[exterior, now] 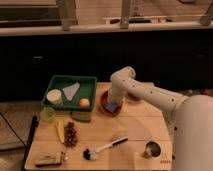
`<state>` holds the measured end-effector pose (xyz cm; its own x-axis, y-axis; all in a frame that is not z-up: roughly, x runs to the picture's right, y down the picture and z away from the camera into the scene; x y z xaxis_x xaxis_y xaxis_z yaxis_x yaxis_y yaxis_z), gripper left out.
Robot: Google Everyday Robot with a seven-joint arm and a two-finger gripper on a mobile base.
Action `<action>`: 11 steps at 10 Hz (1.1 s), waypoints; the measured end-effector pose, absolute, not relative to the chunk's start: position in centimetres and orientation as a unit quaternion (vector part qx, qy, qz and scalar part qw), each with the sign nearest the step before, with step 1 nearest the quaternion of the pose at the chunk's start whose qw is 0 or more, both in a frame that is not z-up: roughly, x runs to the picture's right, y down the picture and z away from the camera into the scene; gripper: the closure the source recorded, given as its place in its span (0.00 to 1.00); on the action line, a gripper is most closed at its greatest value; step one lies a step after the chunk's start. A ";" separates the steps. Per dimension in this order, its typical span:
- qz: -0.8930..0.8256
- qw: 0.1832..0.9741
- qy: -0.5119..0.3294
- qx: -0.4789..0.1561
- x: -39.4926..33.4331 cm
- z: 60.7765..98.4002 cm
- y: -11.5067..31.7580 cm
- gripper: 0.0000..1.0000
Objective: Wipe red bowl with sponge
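My pincer (113, 100) hangs straight down into the red bowl (104, 110) at the far middle of the table (135, 131), the sponge (111, 106) directly beneath it inside the bowl, though I cannot tell whether it grips the sponge.

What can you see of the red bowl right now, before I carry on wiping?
The red bowl is wide, shallow and round, orange-red like terracotta. It stands upright on the wooden table, just right of the green tray. The claw is inside it, over its middle, and hides much of the inside. A small blue-grey sponge lies in the bowl under the claw. Only the bowl's left and near rim show clearly.
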<state>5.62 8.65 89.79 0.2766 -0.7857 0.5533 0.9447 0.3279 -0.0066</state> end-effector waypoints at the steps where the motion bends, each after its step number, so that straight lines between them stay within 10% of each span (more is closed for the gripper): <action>1: -0.554 0.782 -0.230 -0.171 5.6 89.7 8.5 0.99; 11: -0.576 0.775 -0.202 -0.164 4.1 90.8 2.8 0.99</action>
